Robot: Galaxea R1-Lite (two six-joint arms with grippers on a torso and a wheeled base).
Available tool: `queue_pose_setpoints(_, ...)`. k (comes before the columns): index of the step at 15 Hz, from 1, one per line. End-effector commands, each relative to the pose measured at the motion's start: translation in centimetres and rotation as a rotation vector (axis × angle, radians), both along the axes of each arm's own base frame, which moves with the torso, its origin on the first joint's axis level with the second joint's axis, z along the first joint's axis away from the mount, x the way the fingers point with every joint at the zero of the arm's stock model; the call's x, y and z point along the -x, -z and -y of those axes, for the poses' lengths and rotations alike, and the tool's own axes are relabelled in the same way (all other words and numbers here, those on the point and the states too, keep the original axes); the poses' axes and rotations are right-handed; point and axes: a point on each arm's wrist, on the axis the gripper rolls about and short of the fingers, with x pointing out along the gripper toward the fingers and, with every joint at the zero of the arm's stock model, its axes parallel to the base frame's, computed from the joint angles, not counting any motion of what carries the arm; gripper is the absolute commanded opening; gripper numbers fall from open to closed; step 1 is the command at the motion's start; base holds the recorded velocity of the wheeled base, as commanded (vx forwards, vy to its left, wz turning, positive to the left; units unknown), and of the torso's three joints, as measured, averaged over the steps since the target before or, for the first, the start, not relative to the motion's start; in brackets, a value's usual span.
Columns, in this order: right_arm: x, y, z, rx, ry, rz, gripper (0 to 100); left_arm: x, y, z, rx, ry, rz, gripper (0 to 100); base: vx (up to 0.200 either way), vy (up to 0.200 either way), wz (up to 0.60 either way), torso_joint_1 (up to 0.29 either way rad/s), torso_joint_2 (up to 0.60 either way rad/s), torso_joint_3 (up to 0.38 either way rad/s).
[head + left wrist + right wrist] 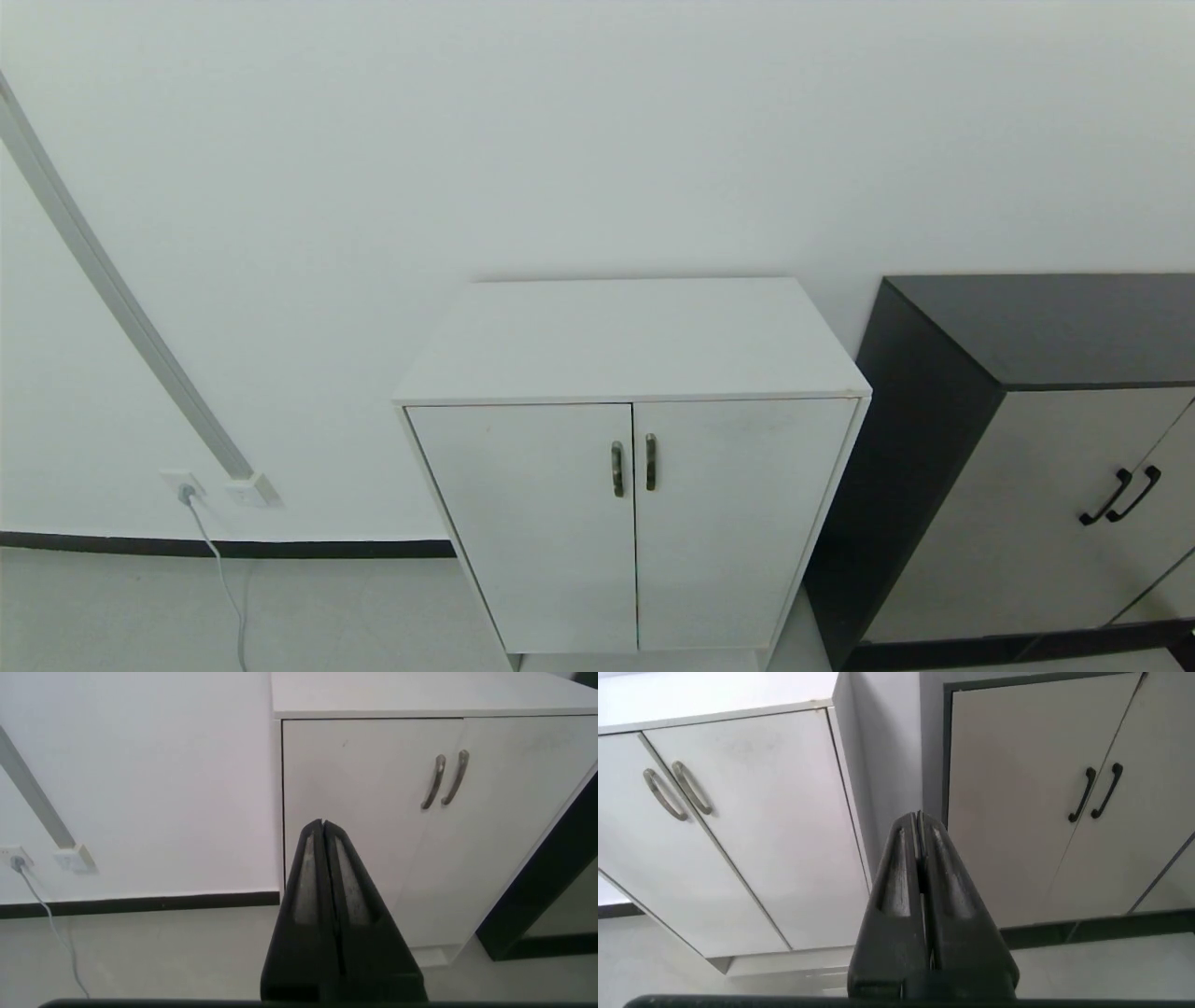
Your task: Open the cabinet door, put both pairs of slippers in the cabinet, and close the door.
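White laminate covers the cabinet point(560, 523) that stands against the wall in the head view, both doors shut and flush. Its two slim metal handles point(617, 469) sit side by side, just either side of the centre seam. A dark cabinet point(934, 448) with grey doors stands just beside it on the robot's right. I judge this neighbour the main hazard. Its black handles point(1118, 495) make a similar pair, so a reach that drifts right could land on the wrong door. The white cabinet's right door may also have little room to swing before it meets the dark side panel.

In the left wrist view, the left hand point(323, 826) is closed and empty, its two fingers pressed together, well apart from the cabinet point(374, 812). It points at the left door rather than at the handles point(433, 781). The fingers would need to part before any grasp. If driven in closed, they would likely bump the door or skid off a handle.

In the right wrist view, the right hand point(920, 819) is likewise closed on nothing. It points at the gap between the white cabinet point(757, 831) and the dark cabinet's grey door point(1036, 793). Because the white cabinet's handles point(668, 793) sit so near each other, a wide grasp could catch both and pull against two doors at once.
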Motion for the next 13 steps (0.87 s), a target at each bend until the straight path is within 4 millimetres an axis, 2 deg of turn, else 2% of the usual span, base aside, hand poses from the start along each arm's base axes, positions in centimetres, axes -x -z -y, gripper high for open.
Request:
queue_pose_setpoints(1,0.00,0.01,0.00,0.005,0.000,-0.001,0,0.00,0.00,0.00,0.000,0.000,0.000,0,0.000,0.000,0.00,0.000,0.00,0.000)
queue_pose_setpoints(13,0.00,0.01,0.00,0.011,-0.002,-0.001,0,0.00,0.00,0.00,0.000,0.000,0.000,0,0.000,0.000,0.00,0.000,0.00,0.000)
